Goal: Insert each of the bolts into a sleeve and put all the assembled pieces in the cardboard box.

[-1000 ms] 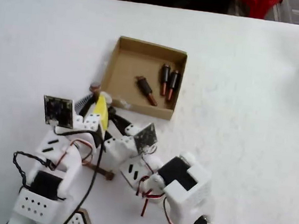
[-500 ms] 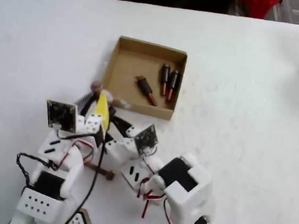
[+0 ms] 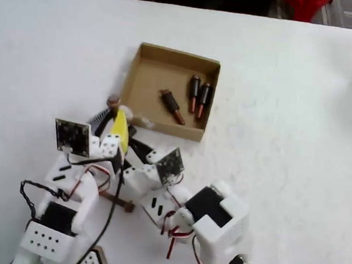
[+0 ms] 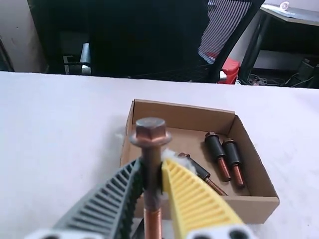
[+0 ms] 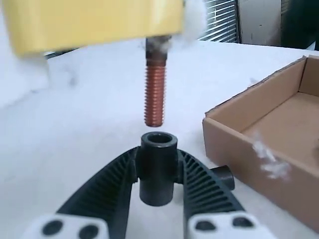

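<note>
My left claw (image 4: 151,167): pinching one copper bolt (image 4: 149,133), upright, head up, just near-left of the cardboard box (image 3: 148,85). My right claw (image 5: 158,167): pinching one black sleeve (image 5: 158,144), upright, directly beneath the bolt's threaded tip, not touching. Box contents: three assembled pieces (image 3: 198,95). Base: white tabletop (image 3: 291,119).

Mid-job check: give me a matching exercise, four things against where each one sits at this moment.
Things:
1 held bolt
2 sleeve
3 assembled pieces
4 loose bolt

Places:
A in the cardboard box
B lying on the table
C in the left gripper, thread down
D in the right gripper, bore up

Pairs: 1-C, 2-D, 3-A, 4-B
</note>
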`<state>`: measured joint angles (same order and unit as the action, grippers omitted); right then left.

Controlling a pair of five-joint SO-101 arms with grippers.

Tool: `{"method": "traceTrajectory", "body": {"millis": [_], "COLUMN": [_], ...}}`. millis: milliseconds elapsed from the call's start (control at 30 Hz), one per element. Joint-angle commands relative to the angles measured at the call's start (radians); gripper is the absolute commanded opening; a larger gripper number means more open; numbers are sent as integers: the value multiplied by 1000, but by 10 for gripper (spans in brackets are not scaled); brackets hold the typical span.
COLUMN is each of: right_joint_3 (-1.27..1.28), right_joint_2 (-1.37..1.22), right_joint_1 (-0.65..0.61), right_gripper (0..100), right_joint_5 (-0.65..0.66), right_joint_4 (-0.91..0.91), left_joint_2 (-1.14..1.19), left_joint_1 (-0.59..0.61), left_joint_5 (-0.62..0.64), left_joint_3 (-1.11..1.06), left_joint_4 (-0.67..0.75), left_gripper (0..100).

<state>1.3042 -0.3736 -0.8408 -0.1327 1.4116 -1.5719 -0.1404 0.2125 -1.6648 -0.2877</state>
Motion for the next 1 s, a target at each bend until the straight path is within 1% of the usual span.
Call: {"method": "traceTrajectory", "body": {"millis": [0,67,167,433,967], "right_joint_3": [0,9,29,31,43], "right_joint_2": [51,53,53,53,54], "right_joint_1": [-2,-1,-4,-5,-5], "right_gripper": [17,17,17,17,17], "right_joint_5": [-3,-3,-3,-3,-3], "right_joint_4": [1,7,59,56,56], "left_joint_2": [-13,-15,-15,-15,-15], "left_joint_1": [-1,-1,-2,-48,-50], "left_joint_5": [-8,-18,-51,-51,-51], "left_joint_3": [9,12,11,11,6], "left_joint_4": [-6,-48,-69,-72,-71], "left_gripper": [20,20,20,20,20]}}
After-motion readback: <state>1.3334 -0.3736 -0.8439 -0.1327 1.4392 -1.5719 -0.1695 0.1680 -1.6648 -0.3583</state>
